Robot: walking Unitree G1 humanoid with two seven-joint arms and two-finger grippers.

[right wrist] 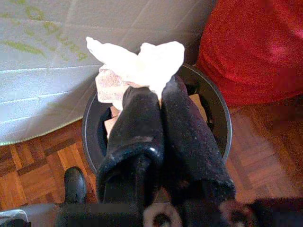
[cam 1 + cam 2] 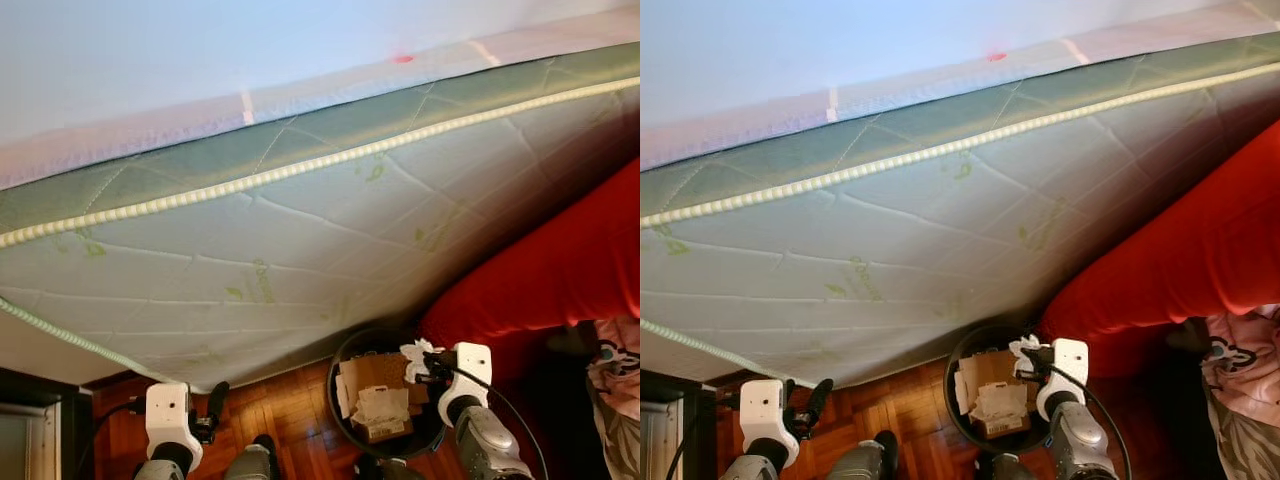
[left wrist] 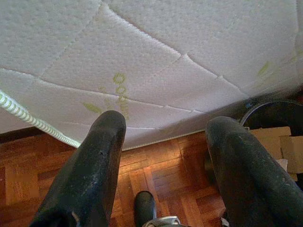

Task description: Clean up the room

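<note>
My right gripper (image 1: 158, 97) is shut on a crumpled white tissue (image 1: 142, 61) and holds it over the round black waste bin (image 1: 218, 118). In the eye views the tissue (image 2: 418, 354) hangs at the bin's (image 2: 340, 405) right rim. The bin holds cardboard pieces (image 2: 372, 375) and crumpled paper (image 2: 380, 405). My left gripper (image 2: 212, 402) is open and empty, low on the left above the wooden floor; its two black fingers (image 3: 94, 161) stand wide apart in the left wrist view.
A big quilted mattress (image 2: 300, 250) leans across the room, its lower edge just above the bin. A red cushion or beanbag (image 2: 560, 270) lies right of the bin. Patterned fabric (image 2: 618, 370) sits at the far right. Parquet floor (image 2: 280, 420) runs between my arms.
</note>
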